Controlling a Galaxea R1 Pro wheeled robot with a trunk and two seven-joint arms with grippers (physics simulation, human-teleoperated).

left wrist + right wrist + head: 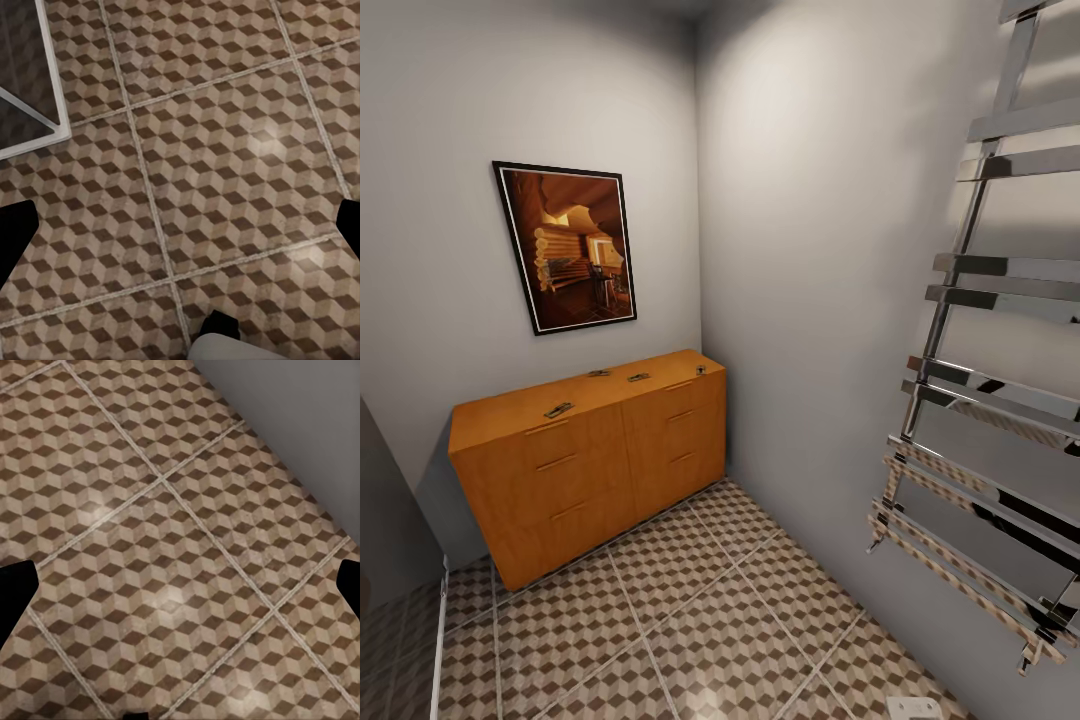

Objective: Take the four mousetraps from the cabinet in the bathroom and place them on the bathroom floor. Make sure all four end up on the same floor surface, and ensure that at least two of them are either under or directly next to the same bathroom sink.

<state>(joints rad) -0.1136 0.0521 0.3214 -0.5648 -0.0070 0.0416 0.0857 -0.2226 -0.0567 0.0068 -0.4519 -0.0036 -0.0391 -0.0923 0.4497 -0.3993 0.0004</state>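
Four mousetraps sit on top of the cabinet [590,455] in the far corner: one near its left front edge [558,410], two further back around the middle [598,373] [638,377], one at the right end [701,370]. All well apart from the robot, none taken yet.

Left gripper [180,225]: dark fingertips [16,229] show at both edges of the left wrist view, spread wide, bare tiled floor [225,172] between them, nothing held. Right gripper [180,585]: same story, tips [16,585] far apart over floor, empty.

Risks, as I judge them: the traps are small, flat and thin (hard to pinch off a smooth top), so a closing grip could skid one along the wood or push it off the back or the end. The right-end trap lies close to the corner edge and looks the easiest to knock down. Dropped from cabinet height, a trap could bounce somewhere awkward, though it would at least land on the floor.

Around: framed picture [568,245] on the wall above the cabinet, chrome towel rail [980,400] sticking out on the right wall, a dark panel with a white frame [30,97] on the left. The passage to the cabinet is narrow; the right arm could clip the rail while driving in. No sink in sight, so placing comes later, elsewhere in the room.
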